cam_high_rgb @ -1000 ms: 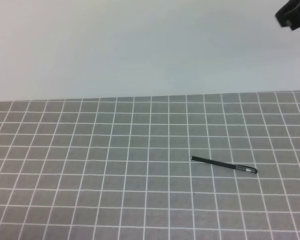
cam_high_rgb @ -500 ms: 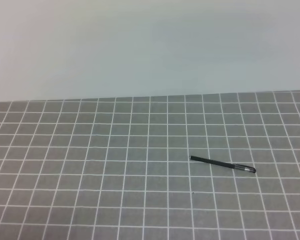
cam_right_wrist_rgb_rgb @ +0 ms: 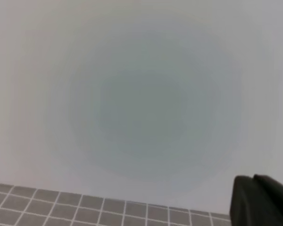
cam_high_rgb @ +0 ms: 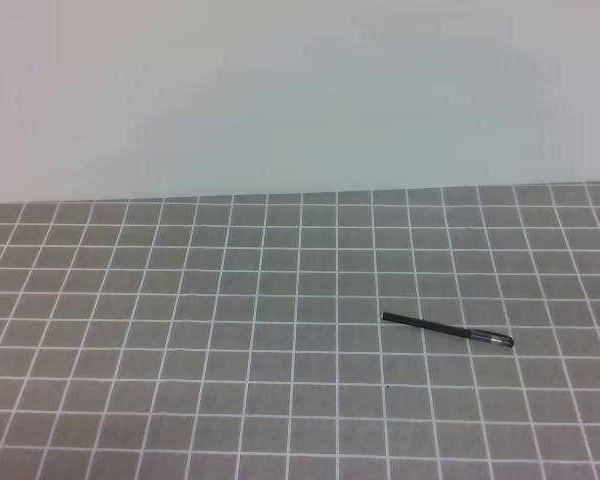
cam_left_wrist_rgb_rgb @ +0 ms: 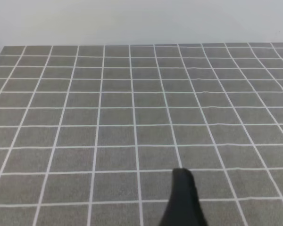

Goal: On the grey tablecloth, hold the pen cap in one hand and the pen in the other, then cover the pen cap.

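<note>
— Grippers first: what do they show?

— Left gripper (cam_left_wrist_rgb_rgb: 183,200) appears in its wrist view only as one dark finger rising from the bottom edge; its jaws are closed together, and nothing lies between them. It hangs above bare squares of the grey tablecloth (cam_left_wrist_rgb_rgb: 108,117).

— And the other one?

— Right gripper (cam_right_wrist_rgb_rgb: 262,200) is a dark blurred shape in the lower right corner of its wrist view, jaws closed together, with nothing visible in them. Behind it is mostly pale wall (cam_right_wrist_rgb_rgb: 141,94), with a thin strip of the cloth along the bottom.

— Where is the pen?

— Lying flat on the cloth in the high view, right of the middle: the pen (cam_high_rgb: 447,330) runs slightly downhill from left to right, its dark thin end at the left. At the right end sits a greyer, glinting piece, the pen cap (cam_high_rgb: 494,339), in line with the pen's body and touching it. Neither gripper is in that view, so both are well apart from the pen.

— Anything around it?

— Only gridded cloth on every side, and the pale wall beyond the cloth's far edge.
</note>
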Motion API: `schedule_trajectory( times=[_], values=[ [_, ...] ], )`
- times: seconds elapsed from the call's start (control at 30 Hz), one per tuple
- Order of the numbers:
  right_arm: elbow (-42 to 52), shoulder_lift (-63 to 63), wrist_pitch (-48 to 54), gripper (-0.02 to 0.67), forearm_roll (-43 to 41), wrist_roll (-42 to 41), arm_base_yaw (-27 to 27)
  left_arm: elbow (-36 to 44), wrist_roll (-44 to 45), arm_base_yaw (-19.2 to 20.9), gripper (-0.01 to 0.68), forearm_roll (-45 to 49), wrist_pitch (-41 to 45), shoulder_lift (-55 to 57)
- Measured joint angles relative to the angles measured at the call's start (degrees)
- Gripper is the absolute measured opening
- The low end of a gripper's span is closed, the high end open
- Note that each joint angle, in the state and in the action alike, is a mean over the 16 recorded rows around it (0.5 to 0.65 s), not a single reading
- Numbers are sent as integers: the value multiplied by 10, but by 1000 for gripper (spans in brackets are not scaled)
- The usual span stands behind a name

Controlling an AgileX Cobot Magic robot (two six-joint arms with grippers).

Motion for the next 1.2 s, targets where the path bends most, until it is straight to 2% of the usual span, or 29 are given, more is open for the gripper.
schedule_trajectory(
  times=[0.23, 0.47, 0.8, 1.2],
  values=[
    [173, -166, -34, 1, 9, 3, -24, 0, 0, 0, 468, 0, 0, 0],
    [268, -233, -26, 0, 16, 3, -24, 0, 0, 0, 468, 0, 0, 0],
    [300, -247, 2, 0, 17, 33, -24, 0, 0, 0, 468, 0, 0, 1],
    [301, -248, 57, 0, -110, 187, -24, 0, 0, 0, 468, 0, 0, 1]
  ],
)
